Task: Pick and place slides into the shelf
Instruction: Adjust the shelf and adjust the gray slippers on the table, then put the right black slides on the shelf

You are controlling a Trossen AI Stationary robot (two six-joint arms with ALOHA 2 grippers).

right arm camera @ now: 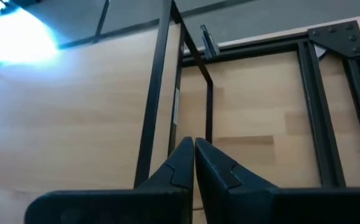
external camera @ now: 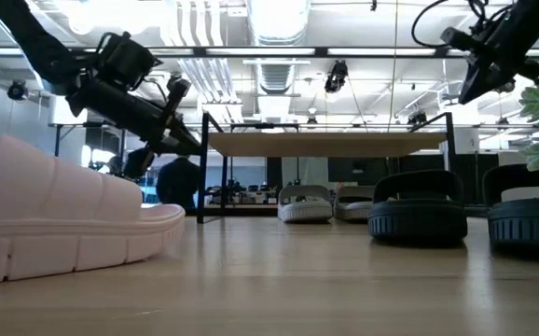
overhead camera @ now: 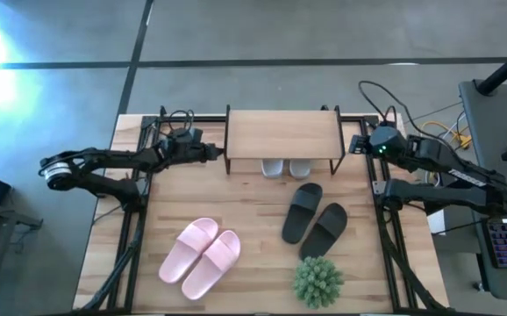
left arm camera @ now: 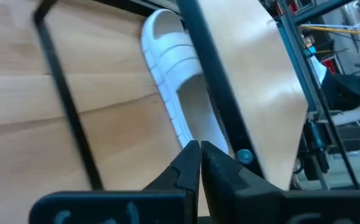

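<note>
Nearest, a green plant (overhead camera: 317, 280) stands at the table's (overhead camera: 253, 290) front edge. Pink slides (overhead camera: 200, 257) lie near-left; black slides (overhead camera: 315, 223) near-right. Farther back, grey-white slides (overhead camera: 286, 168) sit under the shelf (overhead camera: 282, 132). The left gripper (overhead camera: 216, 151), fingers clenched on nothing, flanks the shelf's left end; the right gripper (overhead camera: 356, 145), likewise clenched and empty, flanks its right end.
</note>
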